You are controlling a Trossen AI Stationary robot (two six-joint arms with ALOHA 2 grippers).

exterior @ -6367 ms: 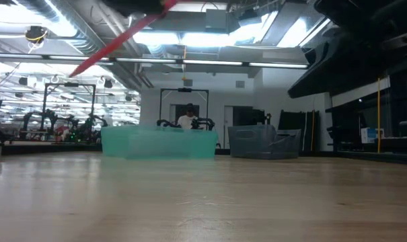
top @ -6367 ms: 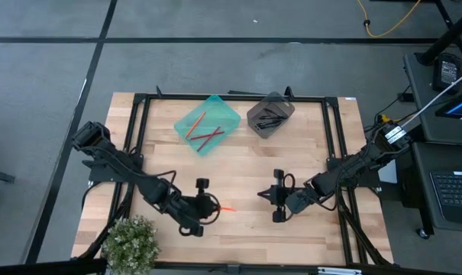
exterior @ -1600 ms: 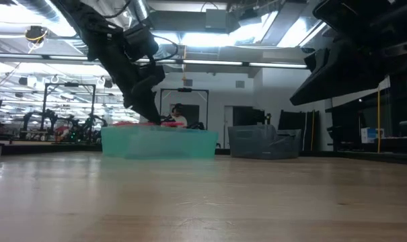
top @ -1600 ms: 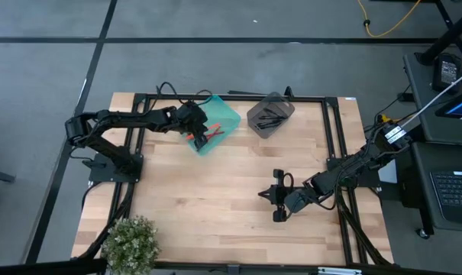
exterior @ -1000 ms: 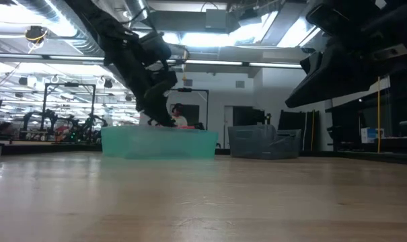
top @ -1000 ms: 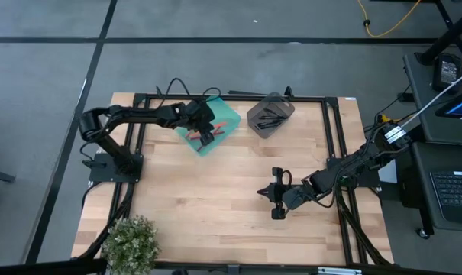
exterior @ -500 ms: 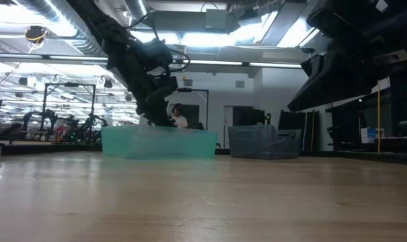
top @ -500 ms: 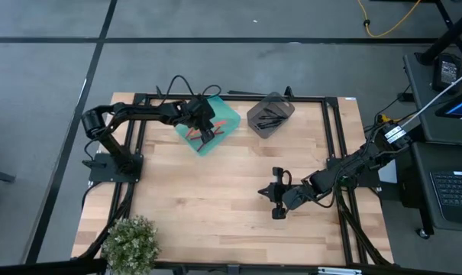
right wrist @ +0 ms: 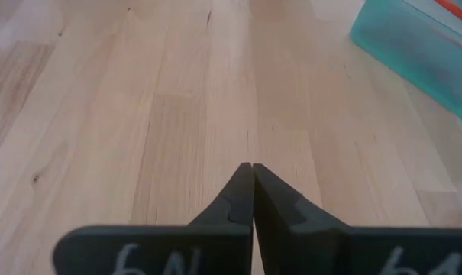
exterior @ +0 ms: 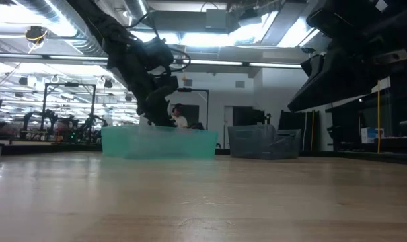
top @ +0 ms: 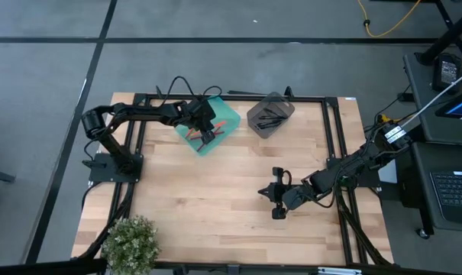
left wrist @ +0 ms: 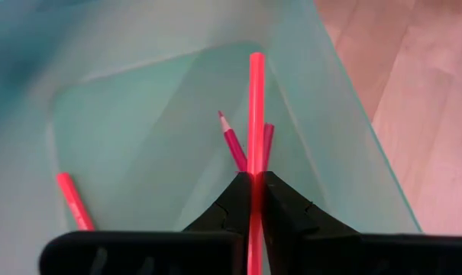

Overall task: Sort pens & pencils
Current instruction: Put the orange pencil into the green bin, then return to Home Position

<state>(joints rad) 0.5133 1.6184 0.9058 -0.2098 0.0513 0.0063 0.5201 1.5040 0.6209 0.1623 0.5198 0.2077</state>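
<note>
- A light wooden table [top: 215, 198] with plank grain carries everything; a black metal frame runs along its edges.
- A teal translucent bin [top: 224, 114] sits on it toward 12 o'clock, slightly left of centre, turned corner-on.
- A dark grey bin [top: 270, 114] stands just beside the teal one, on its 3 o'clock side.
- A small green potted plant [top: 129, 243] stands at the 7 o'clock corner.
- The arm bases are mounted at the 9 o'clock and 3 o'clock edges.
</note>
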